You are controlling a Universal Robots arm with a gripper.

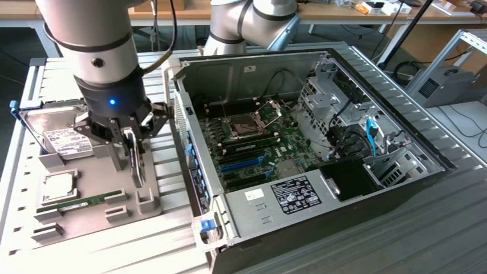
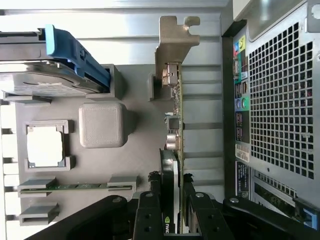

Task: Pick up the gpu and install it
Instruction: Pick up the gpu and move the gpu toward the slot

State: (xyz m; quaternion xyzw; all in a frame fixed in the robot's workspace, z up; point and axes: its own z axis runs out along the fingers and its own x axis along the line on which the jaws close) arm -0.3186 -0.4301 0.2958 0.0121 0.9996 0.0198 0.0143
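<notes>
Black gpu (image 2: 172,160) upright in end effector (image 2: 172,212) grip

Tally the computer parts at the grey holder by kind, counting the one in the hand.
Hard drive: 1
CPU chip: 1
RAM stick: 1
gpu, gripped by the hand: 1
Total: 4
</notes>
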